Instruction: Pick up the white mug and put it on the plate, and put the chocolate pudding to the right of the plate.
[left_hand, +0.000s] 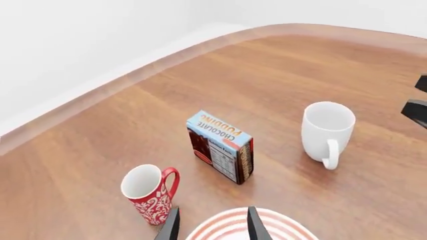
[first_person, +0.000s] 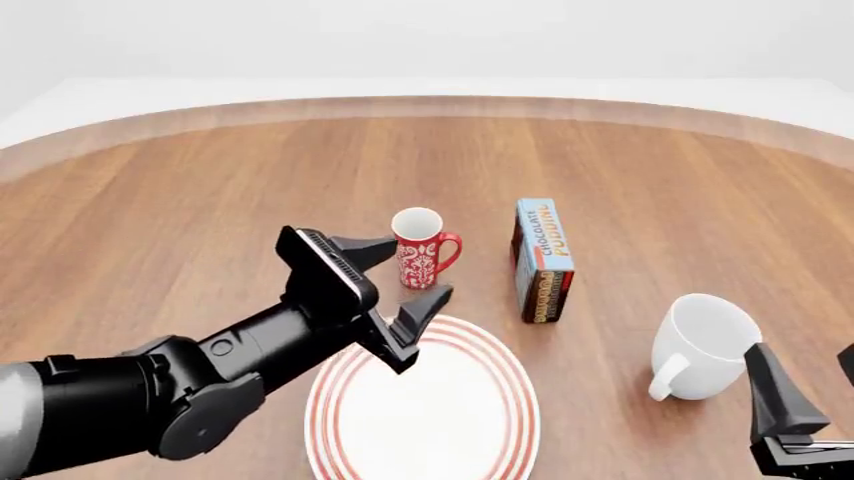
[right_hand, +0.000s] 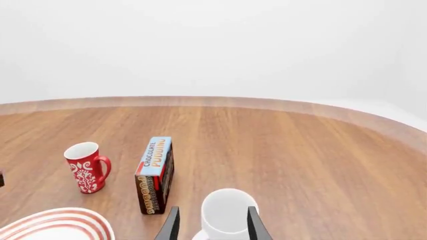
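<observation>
Nearest the arms, the large round white plate with red rings (first_person: 424, 408) lies bare on the wooden tabletop (first_person: 200, 190), with the left gripper (first_person: 400, 290) hovering over its far-left rim, fingers spread wide and holding nothing, so neither step looks done. To its right, the glossy all-white mug (first_person: 705, 345) stands upright on the wood, the right gripper (right_hand: 210, 225) poised just in front of it, its fingers wide apart either side, nothing gripped. Farther back, the light-blue chocolate pudding box (first_person: 543, 260) stands beyond the plate's right rim beside a red patterned mug (first_person: 423, 248), and probably still needs shifting rightward.
</observation>
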